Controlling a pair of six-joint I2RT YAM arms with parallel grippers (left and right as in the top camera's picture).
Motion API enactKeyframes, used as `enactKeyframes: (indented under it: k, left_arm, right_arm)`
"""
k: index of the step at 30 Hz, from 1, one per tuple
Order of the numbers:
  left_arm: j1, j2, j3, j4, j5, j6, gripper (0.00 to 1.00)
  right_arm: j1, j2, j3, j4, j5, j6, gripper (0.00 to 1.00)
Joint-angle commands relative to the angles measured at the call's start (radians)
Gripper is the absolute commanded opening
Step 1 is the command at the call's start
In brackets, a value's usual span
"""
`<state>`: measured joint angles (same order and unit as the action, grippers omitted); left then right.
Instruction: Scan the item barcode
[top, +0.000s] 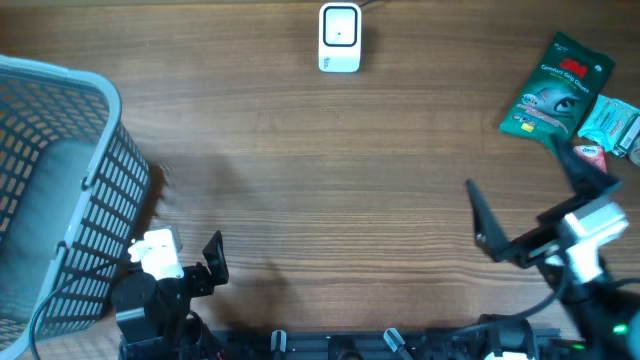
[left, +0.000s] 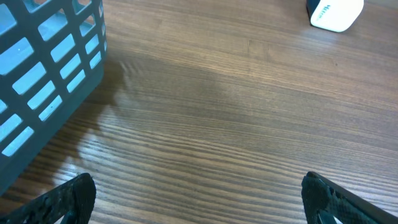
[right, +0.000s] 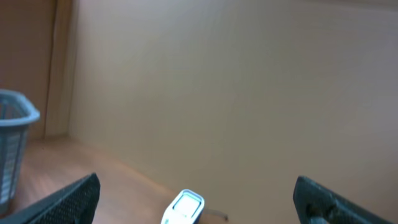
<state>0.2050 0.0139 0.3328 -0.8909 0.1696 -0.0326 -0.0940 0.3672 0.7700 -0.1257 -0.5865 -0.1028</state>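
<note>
Two grippers were at the lower edge of the overhead view, above the wooden table (top: 330, 180): the left gripper (left: 199, 208) at about 7 o'clock, the right gripper (top: 528, 195) at about 4 o'clock. Both had their fingers spread wide with nothing between them. The green packet (top: 555, 88) lay flat at 2 o'clock, just beside a blue pack (top: 612, 122). The white scanner (top: 339, 38) stood at 12 o'clock, the grey basket (top: 110, 210) at 9 o'clock.
</note>
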Motion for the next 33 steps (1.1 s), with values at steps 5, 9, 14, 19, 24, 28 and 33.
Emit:
enactKeyframes:
  k: [5,9,14,19,24,28,33]
  left_arm:
    - [0.006,-0.007,0.0,0.003,-0.003,-0.009,1.0]
    - [0.006,-0.007,0.0,0.003,-0.003,-0.009,1.0]
    - [0.006,-0.007,0.0,0.003,-0.003,-0.009,1.0]
    - [0.006,-0.007,0.0,0.003,-0.003,-0.009,1.0]
    - [0.006,-0.007,0.0,0.003,-0.003,-0.009,1.0]
    - [0.006,-0.007,0.0,0.003,-0.003,-0.009,1.0]
    - [0.006,-0.007,0.0,0.003,-0.002,-0.009,1.0]
  right_arm:
    - [0.033,-0.256,-0.442,0.327,0.153,0.06,1.0]
    - [0.051,-0.332,-0.582,0.363,0.276,0.093,1.0]
    - [0.052,-0.364,-0.724,0.432,0.328,0.134,1.0]
    - [0.062,-0.364,-0.765,0.297,0.442,0.276,1.0]
    - [0.088,-0.364,-0.765,0.171,0.557,0.282,0.99]
    - [0.088,-0.364,-0.765,0.128,0.548,0.275,1.0]
    - [0.087,-0.364,-0.765,0.128,0.549,0.275,1.0]
